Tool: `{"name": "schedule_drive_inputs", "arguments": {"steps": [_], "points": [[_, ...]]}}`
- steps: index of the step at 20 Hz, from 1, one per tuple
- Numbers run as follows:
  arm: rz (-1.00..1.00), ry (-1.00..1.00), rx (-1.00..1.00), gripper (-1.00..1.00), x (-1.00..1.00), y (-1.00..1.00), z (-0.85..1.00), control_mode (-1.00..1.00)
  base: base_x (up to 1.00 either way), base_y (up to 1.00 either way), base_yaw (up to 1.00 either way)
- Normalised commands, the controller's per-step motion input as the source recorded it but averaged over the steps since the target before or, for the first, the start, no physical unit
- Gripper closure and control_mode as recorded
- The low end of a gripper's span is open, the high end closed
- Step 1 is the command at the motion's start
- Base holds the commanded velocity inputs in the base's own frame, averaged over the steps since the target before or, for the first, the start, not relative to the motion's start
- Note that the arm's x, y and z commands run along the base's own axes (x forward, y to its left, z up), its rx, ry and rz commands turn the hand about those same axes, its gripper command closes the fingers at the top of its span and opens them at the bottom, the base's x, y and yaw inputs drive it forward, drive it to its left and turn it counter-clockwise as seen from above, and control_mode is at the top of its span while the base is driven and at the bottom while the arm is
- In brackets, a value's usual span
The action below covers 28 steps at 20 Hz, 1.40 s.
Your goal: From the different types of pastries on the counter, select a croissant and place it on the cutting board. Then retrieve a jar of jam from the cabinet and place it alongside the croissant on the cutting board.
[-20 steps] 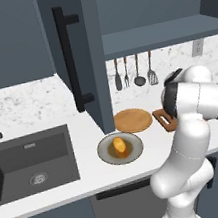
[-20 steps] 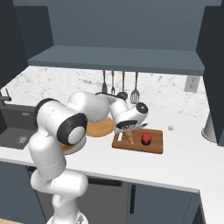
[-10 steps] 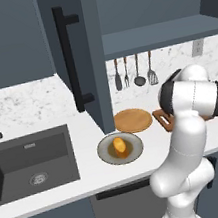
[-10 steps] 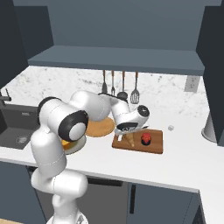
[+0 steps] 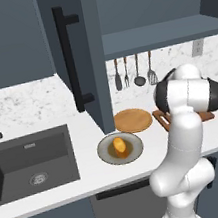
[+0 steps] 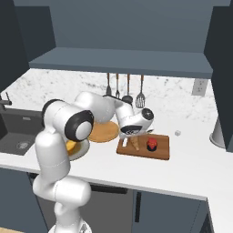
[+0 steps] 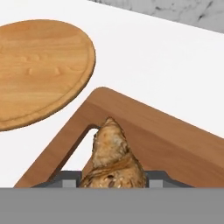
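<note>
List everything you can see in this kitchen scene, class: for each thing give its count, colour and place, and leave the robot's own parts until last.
croissant: one, golden-brown, over the board's handle end, in the claw
cutting board: one, reddish-brown, on the counter right of the round plate
jar of jam: one, red with dark bottom, on the board
round wooden plate: one, tan, left of the board
grey plate: one, holding an orange-yellow pastry
sink: one, dark, far left
utensils: four, brown-handled, hanging on the back wall
cabinet handles: several, black
counter: one, white
arm: one, white
claw: one, shut on the croissant
</note>
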Motion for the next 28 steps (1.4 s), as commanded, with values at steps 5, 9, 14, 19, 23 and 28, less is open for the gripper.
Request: {"name": "schedule_drive_inputs", "arguments": {"steps": [5, 9, 14, 19, 23, 28], "points": [[-0.02, 0.0, 0.04, -1.0, -0.02, -0.01, 0.0, -1.0, 0.0, 0.0, 0.0], [-0.05, 0.0, 0.08, -1.0, -0.08, 0.0, 0.0, -1.0, 0.0, 0.0, 0.0], [-0.04, 0.01, 0.13, -1.0, -0.05, 0.12, 0.84, -1.0, 0.0, 0.0, 0.0], [-0.01, 0.01, 0.02, -1.0, -0.04, 0.39, 0.95, -1.0, 0.0, 0.0, 0.0], [-0.08, -0.06, 0.0, -1.0, -0.73, 0.14, -0.17, -1.0, 0.0, 0.0, 0.0], [-0.1, -0.27, 0.0, -1.0, -1.0, 0.0, -0.9, -1.0, 0.0, 0.0, 0.0]]}}
